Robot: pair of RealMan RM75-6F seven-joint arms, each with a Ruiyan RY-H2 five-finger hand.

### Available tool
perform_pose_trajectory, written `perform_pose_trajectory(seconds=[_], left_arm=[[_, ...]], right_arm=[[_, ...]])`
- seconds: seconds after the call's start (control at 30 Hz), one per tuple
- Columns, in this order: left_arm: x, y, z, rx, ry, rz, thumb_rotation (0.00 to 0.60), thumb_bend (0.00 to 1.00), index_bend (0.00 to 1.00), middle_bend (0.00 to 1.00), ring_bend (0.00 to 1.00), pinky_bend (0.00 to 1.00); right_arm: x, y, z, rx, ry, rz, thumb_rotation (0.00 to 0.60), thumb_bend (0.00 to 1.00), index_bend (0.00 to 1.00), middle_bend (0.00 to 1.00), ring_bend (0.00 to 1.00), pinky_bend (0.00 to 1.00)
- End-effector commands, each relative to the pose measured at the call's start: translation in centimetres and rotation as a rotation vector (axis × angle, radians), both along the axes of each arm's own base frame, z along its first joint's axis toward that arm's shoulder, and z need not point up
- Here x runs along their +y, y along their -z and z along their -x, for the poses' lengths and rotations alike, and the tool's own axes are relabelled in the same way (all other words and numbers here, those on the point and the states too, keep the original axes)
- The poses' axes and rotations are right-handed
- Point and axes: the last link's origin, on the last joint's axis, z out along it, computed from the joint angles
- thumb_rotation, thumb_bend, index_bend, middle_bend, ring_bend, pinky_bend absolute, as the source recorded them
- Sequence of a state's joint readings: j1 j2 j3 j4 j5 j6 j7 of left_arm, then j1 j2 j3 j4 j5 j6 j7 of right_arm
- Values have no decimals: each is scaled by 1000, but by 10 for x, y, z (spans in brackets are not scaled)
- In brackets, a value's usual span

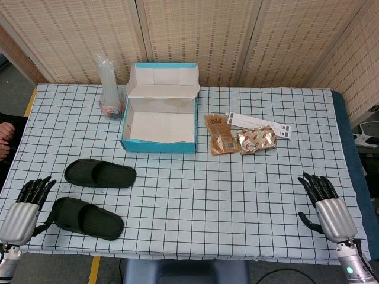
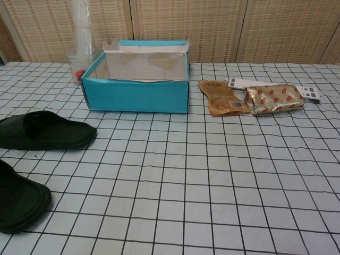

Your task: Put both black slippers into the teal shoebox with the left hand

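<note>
Both black slippers lie on the table in front of the teal shoebox: far slipper, near slipper. The left hand, fingers apart, holds nothing. The floppy near slipper might slip out. The right hand is empty too.

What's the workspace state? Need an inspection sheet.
Surface: checked tablecloth, flat.
Job's things: teal shoebox open, nothing seen inside; far slipper and near slipper both on the cloth, apart.
Clutter: brown pouch, silver-red packet, white strip, clear plastic bag left of the box.
Hands: left hand open beside the near slipper; right hand open, holding nothing.
Cables: a black one on the floor.
Surroundings: woven screen panels behind.
</note>
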State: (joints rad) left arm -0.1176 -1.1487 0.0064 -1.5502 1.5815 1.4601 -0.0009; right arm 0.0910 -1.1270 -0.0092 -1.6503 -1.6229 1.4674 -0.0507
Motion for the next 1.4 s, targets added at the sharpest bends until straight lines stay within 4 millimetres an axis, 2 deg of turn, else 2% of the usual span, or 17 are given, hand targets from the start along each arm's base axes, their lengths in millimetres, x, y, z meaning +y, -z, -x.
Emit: perform_pose_trajectory(seconds=[0.03,0.23,0.43,0.63,1.0,1.4], left_arm=[[-6,6,-2,-66,-33,112,600,411,0,0,0,50],[-8,9,3,-12,-77,294,600,384,0,0,0,50],[-11,30,8,98,-117,385,600,374,0,0,0,47],[-7,45,14,205,-137,389,600,365,0,0,0,54],[6,53,23,249,-167,412,600,364,0,0,0,55],[5,67,19,300,-100,418,600,363,0,0,0,70]], right_arm=[[2,-3,-2,-27,-2,-8,600,215,0,0,0,0],[9,-15,-4,-73,-18,-17,600,216,0,0,0,0],[13,-19,-6,-84,-22,-23,600,216,0,0,0,0],[16,-20,-6,-90,-18,-49,600,216,0,0,0,0],[18,-19,-6,-88,-15,-69,600,217,0,0,0,0],[18,-15,-6,-78,-4,-86,600,217,0,0,0,0]])
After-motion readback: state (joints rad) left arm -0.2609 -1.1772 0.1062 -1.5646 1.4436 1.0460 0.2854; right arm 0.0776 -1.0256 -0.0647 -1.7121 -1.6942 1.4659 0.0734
